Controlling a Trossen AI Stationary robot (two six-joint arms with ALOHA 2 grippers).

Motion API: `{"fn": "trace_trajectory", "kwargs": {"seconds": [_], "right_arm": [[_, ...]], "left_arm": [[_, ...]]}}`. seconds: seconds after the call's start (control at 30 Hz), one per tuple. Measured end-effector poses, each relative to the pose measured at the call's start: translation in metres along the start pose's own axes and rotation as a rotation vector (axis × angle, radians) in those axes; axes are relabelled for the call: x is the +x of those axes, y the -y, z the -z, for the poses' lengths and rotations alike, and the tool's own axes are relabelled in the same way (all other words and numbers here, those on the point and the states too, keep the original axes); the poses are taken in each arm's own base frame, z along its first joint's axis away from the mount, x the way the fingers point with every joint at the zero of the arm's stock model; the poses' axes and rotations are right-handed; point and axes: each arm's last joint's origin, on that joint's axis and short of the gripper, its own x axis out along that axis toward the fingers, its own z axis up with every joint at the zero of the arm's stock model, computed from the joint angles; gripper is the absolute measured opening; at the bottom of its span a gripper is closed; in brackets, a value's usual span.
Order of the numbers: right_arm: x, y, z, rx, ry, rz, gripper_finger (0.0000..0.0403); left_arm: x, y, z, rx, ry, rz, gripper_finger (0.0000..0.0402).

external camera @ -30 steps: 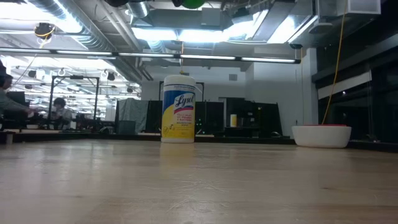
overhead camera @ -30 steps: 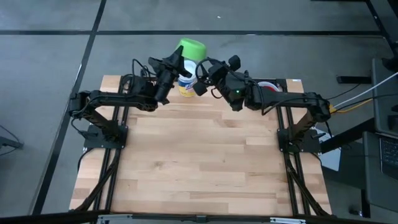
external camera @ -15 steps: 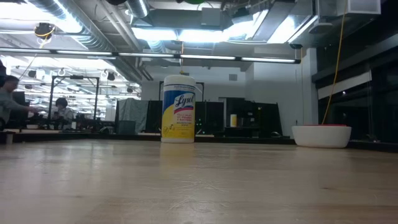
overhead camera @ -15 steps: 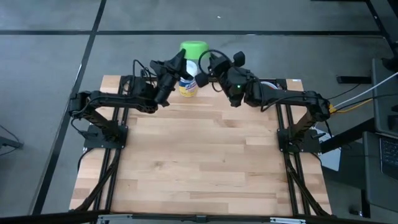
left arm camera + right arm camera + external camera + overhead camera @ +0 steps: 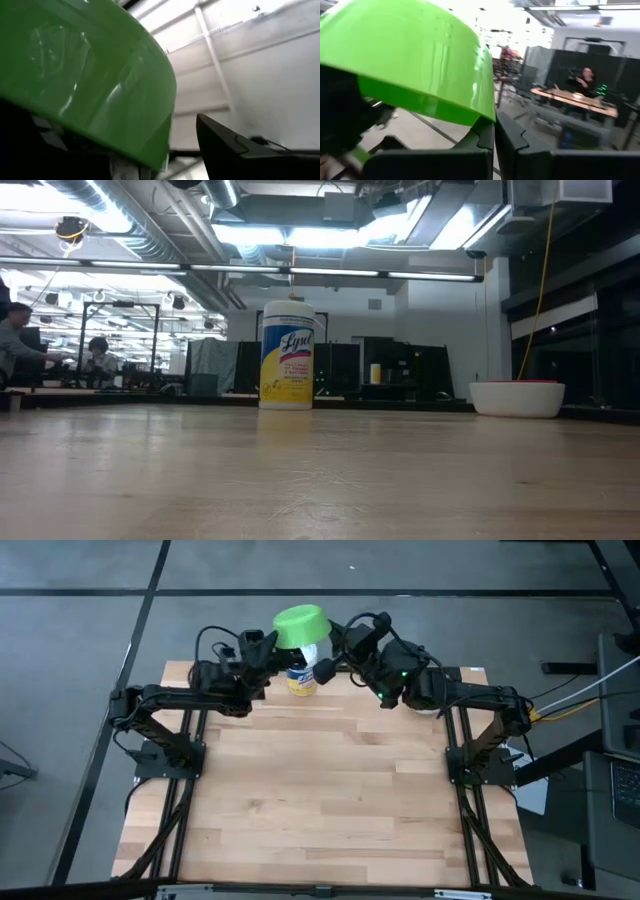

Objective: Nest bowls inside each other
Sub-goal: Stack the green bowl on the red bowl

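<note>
A green bowl (image 5: pixel 301 626) hangs high over the table's far edge, above the white canister with the yellow label (image 5: pixel 287 355). It is turned bottom up. My right gripper (image 5: pixel 330 644) is shut on the bowl from the right. My left gripper (image 5: pixel 267 644) is open at the bowl's left side. In the left wrist view one of its fingers (image 5: pixel 225 145) stands clear of the green wall (image 5: pixel 100 85). A white bowl (image 5: pixel 517 398) with a red one inside rests on the table at the far right. My right gripper pinches the green bowl's rim (image 5: pixel 486 117) between its two fingers (image 5: pixel 520 150), coming roughly level from the table's right side. The bowl is lifted clear, with its dome above the fingers. Whether my left gripper's other finger touches the bowl cannot be told, as the bowl hides it.
The canister (image 5: pixel 300 678) stands upright on the table's far edge, right below the held bowl and between the two arms. The wooden tabletop (image 5: pixel 320 790) spreads bare toward the near edge. People sit at desks in the room beyond.
The bowl has changed hands. My right gripper has shut on its rim and risen with it. My left gripper has opened, let go and tipped upward. The bowl has shifted a little toward the left and now shows its base from above.
</note>
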Motion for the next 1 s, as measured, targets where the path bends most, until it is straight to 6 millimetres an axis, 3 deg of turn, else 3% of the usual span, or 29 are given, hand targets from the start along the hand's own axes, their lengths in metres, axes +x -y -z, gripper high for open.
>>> {"fn": "trace_trajectory", "kwargs": {"seconds": [0.2, 0.43, 0.57, 0.77, 1.0], "right_arm": [[-0.003, -0.001, -0.009, 0.020, 0.037, -0.096, 0.0001], [-0.004, 0.000, -0.015, 0.079, 0.062, -0.149, 0.0001], [-0.004, 0.001, -0.013, 0.069, 0.033, -0.116, 0.0000], [-0.008, 0.042, -0.011, 0.077, -0.237, -0.116, 0.0000], [-0.037, 0.103, -0.010, 0.174, -0.726, -0.116, 0.0000]], "left_arm": [[-0.004, 0.012, -0.011, -0.036, -0.110, -0.024, 0.0138], [-0.050, 0.002, -0.021, 0.095, -0.119, -0.381, 0.0138], [-0.071, 0.010, -0.021, 0.132, -0.136, -0.406, 0.0137], [-0.078, 0.035, -0.019, 0.392, -0.285, -0.431, 0.0138], [-0.070, 0.084, -0.023, 0.733, -0.417, -0.460, 0.0137]]}}
